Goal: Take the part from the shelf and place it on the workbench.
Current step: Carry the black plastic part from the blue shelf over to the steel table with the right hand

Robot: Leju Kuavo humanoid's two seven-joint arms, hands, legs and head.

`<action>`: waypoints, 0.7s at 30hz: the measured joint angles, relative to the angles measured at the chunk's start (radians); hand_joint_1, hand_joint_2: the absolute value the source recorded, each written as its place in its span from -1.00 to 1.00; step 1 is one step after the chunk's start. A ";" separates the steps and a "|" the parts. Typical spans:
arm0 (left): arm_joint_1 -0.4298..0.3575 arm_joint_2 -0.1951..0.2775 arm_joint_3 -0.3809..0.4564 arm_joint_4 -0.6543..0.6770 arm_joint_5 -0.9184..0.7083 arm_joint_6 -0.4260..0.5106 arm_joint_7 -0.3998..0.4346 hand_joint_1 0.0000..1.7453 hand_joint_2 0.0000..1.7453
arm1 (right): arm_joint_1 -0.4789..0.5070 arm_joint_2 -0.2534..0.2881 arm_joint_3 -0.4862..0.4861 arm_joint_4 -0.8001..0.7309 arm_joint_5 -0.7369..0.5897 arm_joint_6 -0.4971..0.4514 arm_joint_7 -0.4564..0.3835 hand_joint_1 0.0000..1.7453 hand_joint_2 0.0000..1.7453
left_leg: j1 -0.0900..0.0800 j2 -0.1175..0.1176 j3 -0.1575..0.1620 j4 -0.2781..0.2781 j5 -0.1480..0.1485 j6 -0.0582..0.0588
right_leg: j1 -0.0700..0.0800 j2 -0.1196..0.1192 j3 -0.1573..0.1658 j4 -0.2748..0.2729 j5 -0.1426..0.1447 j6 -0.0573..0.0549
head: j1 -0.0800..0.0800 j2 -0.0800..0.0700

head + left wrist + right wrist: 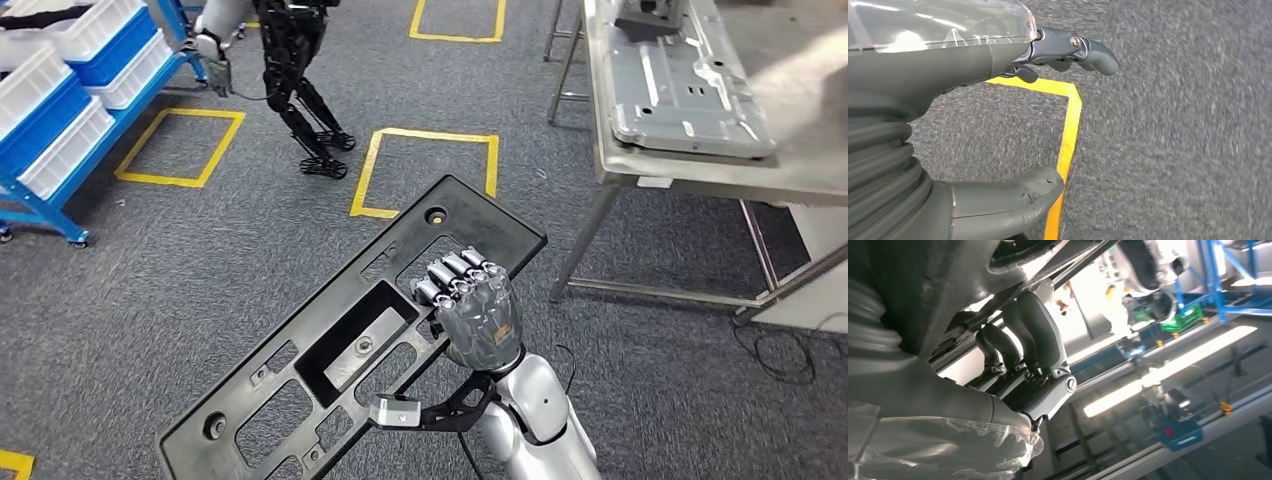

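Head view: right hand [478, 318] grips the black part [350, 340] at one long edge, fingers curled over it; part held tilted above the grey carpet [150, 270], well apart from the metal worktop [700, 175]; blue shelf [60, 110] far left.
Left wrist view: left hand [998, 115] holds nothing, fingers apart, above carpet and yellow tape [1068, 135].
Right wrist view: fingers [1038, 340] clamped round the part's dark edge [948, 285].

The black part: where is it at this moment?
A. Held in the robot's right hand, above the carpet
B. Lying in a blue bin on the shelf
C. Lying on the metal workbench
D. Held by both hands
A: the right hand grips the black part over the carpet, short of the workbench.
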 joint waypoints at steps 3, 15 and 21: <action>0.001 -0.001 0.000 0.000 0.000 0.000 0.000 -1.00 1.00 | -0.003 -0.001 0.005 0.000 0.004 0.000 0.006 1.00 1.00 | 0.003 -0.066 -0.081 0.182 -0.099 -0.002 | 0.003 0.031 -0.001 -0.002 0.004 -0.012 | 0.000 0.000; -0.004 0.000 0.000 0.000 0.000 0.000 0.002 -1.00 1.00 | -0.004 -0.003 0.008 0.000 0.005 0.000 0.009 1.00 1.00 | -0.013 -0.132 -0.004 -0.034 0.046 0.050 | 0.007 0.132 -0.014 0.004 0.009 0.015 | 0.000 0.000; 0.003 -0.002 0.000 0.000 0.000 0.000 0.003 -1.00 1.00 | -0.007 -0.011 0.008 0.000 0.006 0.000 0.013 1.00 1.00 | -0.014 -0.050 -0.002 -0.049 0.054 0.061 | 0.006 0.024 -0.119 0.242 -0.107 0.035 | 0.001 0.000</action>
